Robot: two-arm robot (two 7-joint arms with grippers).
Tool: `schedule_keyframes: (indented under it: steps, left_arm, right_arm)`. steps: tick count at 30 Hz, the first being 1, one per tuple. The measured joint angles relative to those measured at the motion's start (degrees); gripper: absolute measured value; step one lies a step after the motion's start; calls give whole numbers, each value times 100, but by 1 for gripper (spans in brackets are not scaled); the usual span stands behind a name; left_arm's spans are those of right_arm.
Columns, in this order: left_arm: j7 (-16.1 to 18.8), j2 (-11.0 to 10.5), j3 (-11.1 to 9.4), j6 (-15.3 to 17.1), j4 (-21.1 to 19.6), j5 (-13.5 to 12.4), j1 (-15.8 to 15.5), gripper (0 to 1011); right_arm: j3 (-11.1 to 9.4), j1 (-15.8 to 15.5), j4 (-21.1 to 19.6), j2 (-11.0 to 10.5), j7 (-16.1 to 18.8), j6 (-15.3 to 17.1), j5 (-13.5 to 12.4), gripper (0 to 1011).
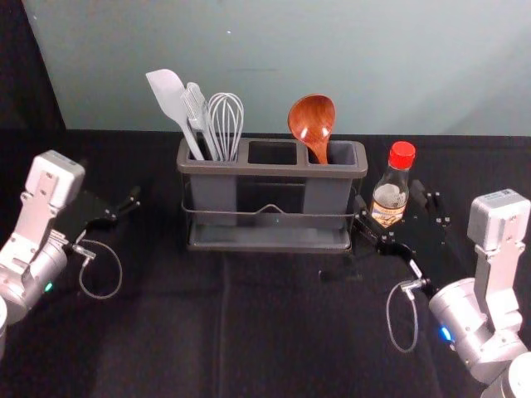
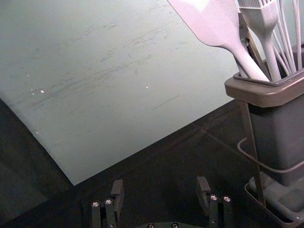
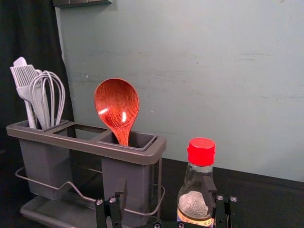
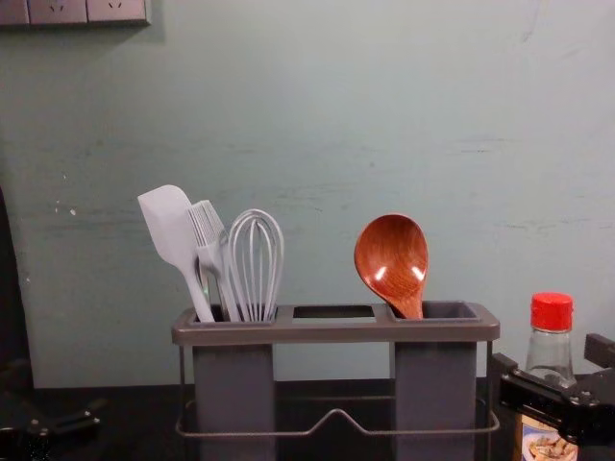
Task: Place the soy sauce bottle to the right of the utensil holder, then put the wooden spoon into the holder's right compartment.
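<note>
Red cap up, the soy sauce bottle [image 1: 389,195] stands upright on the black-covered desk [image 1: 166,332], just to the right of the utensil holder [image 1: 270,170], with a narrow gap separating them. Its glass is clear above a printed label.

The right gripper [image 1: 390,201] is at work to the right of the holder, reaching in low around the bottle. Its jaws stand wide apart, one on the holder's side of the bottle and the other on the far side; in the right wrist view the bottle sits toward that outer jaw. I cannot tell whether that jaw touches the glass, but the two are not closed on it.

The wooden spoon [image 1: 312,120] is in the holder's right compartment, bowl uppermost and tipped toward the holder's middle, its handle near the compartment's inner side. The holder's left compartment carries a pale spatula [image 1: 169,98], a brush [image 1: 196,106] and a whisk [image 1: 226,123], all heads up, the spatula leaning outward.

The left gripper [image 1: 123,207] hangs well apart from the holder, on its left, jaws wide open and holding nothing.
</note>
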State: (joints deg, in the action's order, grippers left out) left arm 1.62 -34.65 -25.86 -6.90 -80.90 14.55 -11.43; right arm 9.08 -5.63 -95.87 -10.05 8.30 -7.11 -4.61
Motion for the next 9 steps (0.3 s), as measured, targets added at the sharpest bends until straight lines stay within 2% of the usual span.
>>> schedule_keyframes:
  steps: [9]
  left_arm:
    - [0, 0, 0, 0, 0, 0, 0, 1005]
  right_arm:
    - [0, 0, 1, 0, -2, 0, 0, 1002]
